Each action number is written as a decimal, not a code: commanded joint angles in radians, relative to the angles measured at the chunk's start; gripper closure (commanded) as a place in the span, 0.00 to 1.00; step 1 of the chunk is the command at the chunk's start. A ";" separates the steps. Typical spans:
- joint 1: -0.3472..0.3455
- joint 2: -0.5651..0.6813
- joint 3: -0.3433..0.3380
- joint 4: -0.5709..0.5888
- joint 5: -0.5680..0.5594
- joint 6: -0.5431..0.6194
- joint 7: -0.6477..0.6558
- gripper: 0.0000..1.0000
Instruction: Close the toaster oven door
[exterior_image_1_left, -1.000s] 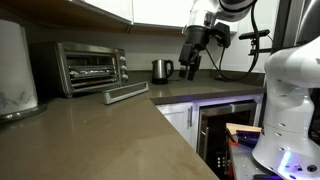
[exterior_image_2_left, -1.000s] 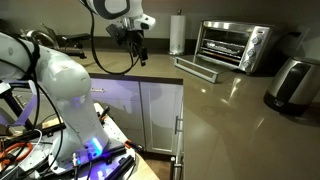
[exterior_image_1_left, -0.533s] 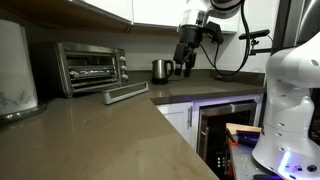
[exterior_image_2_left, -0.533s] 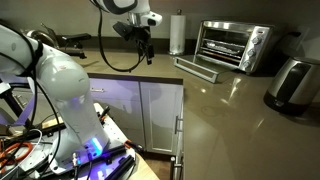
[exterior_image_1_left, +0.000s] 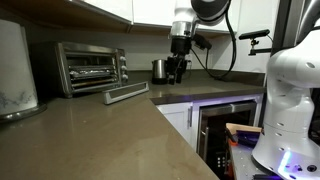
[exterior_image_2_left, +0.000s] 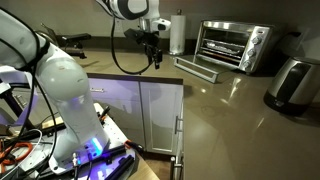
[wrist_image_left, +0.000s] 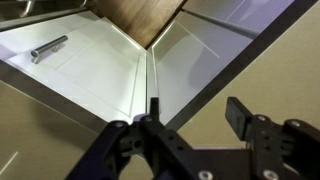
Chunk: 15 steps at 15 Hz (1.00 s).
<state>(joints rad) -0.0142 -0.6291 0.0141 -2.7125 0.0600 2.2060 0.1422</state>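
The silver toaster oven stands at the back of the counter, with wire racks visible inside; it also shows in an exterior view. Its door lies folded down flat in front of it, handle at the front edge, and shows in an exterior view too. My gripper hangs in the air above the counter's corner, well to the side of the door and apart from it, also seen in an exterior view. In the wrist view the gripper is open and empty over the counter edge and white cabinet doors.
A small steel kettle stands well away from the gripper. A paper towel roll stands beside the oven. A second steel appliance sits on the counter. A black glass-fronted appliance is under the counter. Cables hang from the arm.
The arm has swung along the counter toward the toaster oven, bringing the gripper closer to the open door. The door has not moved.
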 joint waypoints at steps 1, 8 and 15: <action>-0.021 0.100 0.019 0.063 -0.044 0.032 0.002 0.61; -0.047 0.227 0.011 0.142 -0.152 0.068 -0.006 1.00; -0.074 0.341 -0.023 0.224 -0.232 0.142 -0.032 1.00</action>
<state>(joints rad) -0.0668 -0.3471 0.0035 -2.5364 -0.1367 2.3142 0.1411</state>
